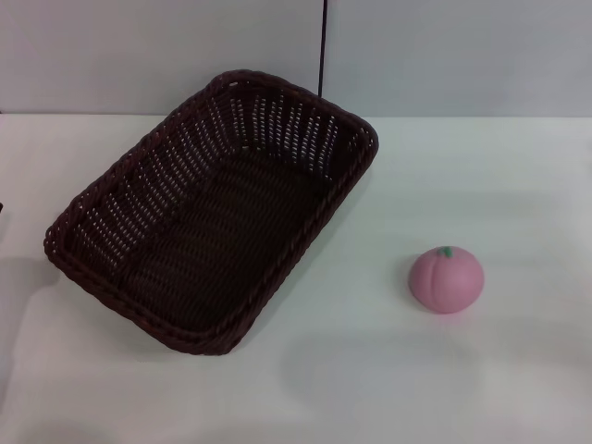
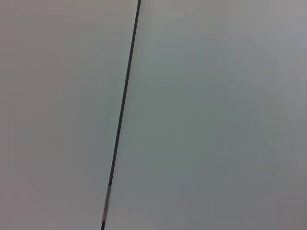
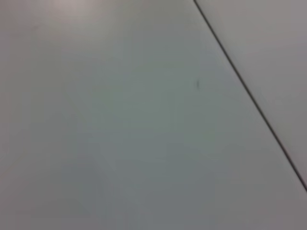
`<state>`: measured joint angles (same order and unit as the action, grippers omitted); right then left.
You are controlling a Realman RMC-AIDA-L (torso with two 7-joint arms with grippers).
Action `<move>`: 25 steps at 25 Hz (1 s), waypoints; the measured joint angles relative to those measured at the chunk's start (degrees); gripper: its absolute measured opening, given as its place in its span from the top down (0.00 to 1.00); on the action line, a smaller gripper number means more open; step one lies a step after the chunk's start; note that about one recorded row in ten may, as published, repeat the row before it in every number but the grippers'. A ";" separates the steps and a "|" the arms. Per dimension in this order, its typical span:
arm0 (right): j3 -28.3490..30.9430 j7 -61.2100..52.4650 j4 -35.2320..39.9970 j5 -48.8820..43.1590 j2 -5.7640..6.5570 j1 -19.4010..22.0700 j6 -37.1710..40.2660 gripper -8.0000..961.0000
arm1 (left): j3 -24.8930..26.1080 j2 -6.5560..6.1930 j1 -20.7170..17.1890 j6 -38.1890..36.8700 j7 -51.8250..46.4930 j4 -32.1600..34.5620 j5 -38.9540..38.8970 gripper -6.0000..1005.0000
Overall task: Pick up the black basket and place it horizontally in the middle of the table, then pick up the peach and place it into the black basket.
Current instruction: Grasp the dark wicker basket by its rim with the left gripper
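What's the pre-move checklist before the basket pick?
1. black basket in view, upright: ok.
2. Basket lying horizontally mid-table: not ok, it sits diagonally toward the robot's left.
3. Basket empty: ok.
4. peach clear of the basket, alone on the table: ok.
5. Left claw and right claw positions: cannot tell, neither shows in any view.
6. Wrist views show only a pale surface with a dark seam: not ok for aiming.

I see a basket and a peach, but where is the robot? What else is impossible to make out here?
- Both grippers: outside every view. The wrist views show only pale wall panels with a dark seam.
- Basket: its outer wall on the near side is hidden by its own rim in the head view.
- Peach: its underside is hidden against the table.
- Table: cut off by the head view's edges.
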<state>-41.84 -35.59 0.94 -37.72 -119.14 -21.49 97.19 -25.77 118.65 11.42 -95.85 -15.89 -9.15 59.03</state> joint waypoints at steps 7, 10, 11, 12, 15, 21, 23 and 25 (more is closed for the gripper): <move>-0.55 -1.21 0.06 -0.22 0.02 -0.29 -0.89 0.35 | 1.29 -0.06 -0.46 -0.03 -1.78 -0.27 -0.26 0.29; -0.61 -1.23 0.07 -0.25 0.01 -0.31 -1.43 0.35 | 1.29 -0.28 -0.72 -1.37 -5.55 1.51 0.44 0.29; -0.61 -1.23 0.08 -0.25 0.02 -0.31 -1.63 0.35 | 0.21 -0.39 -0.80 -1.66 -7.39 3.01 1.13 0.29; -0.57 -1.23 0.11 -0.26 0.05 -0.29 -2.07 0.36 | -0.98 -0.58 -0.82 -1.90 -9.70 4.88 1.90 0.29; -0.59 -1.23 0.21 -0.26 0.10 -0.24 -2.43 0.36 | -5.92 -0.68 -1.12 -1.25 -18.22 13.45 3.15 0.29; -0.63 -1.23 0.36 -0.25 0.23 0.28 -2.92 0.36 | -12.71 -0.69 -2.45 5.87 -39.89 35.72 6.75 0.29; -0.61 -1.22 0.38 -0.25 0.24 0.48 -3.37 0.36 | -13.69 -0.63 -2.63 8.78 -48.48 44.67 11.38 0.29; -0.61 -1.22 0.38 -0.26 0.24 0.62 -3.77 0.36 | -14.61 -0.57 -2.24 11.18 -57.26 53.84 17.09 0.28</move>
<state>-42.45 -36.81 1.32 -37.97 -118.89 -20.87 93.42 -40.38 118.07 9.18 -84.67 -73.15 44.69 76.12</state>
